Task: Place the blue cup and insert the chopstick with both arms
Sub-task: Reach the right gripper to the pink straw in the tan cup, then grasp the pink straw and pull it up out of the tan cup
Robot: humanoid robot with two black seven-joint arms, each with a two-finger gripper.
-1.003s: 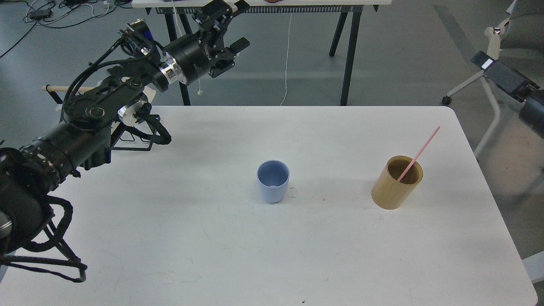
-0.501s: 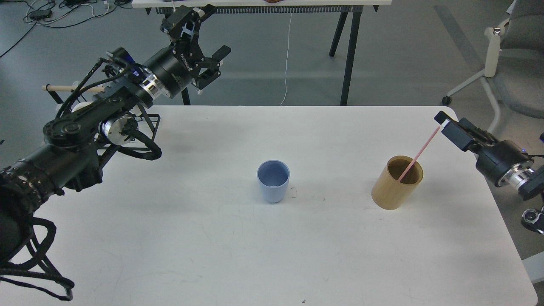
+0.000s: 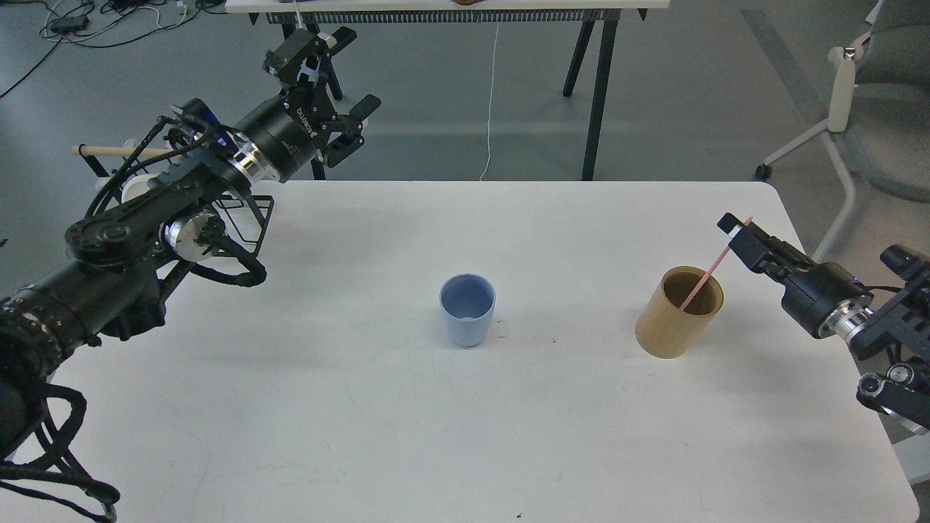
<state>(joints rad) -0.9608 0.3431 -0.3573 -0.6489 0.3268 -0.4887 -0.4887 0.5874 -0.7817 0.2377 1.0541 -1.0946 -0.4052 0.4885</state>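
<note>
My right gripper (image 3: pixel 732 226) sits at the upper tip of the pink chopstick (image 3: pixel 708 270), which leans up and right out of the tan wooden cylinder (image 3: pixel 677 323); whether it is clenched, I cannot tell. My left gripper (image 3: pixel 330 80), spread wide, is far-left, well apart from the blue cup (image 3: pixel 466 310) mid-tabletop (image 3: pixel 363 407).

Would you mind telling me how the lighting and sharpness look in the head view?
Head view: even, soft overhead light; faint diffuse shadows beside the blue cup and the tan wooden cylinder; no glare on the white table; the pink chopstick stays sharp, with no visible motion blur.
</note>
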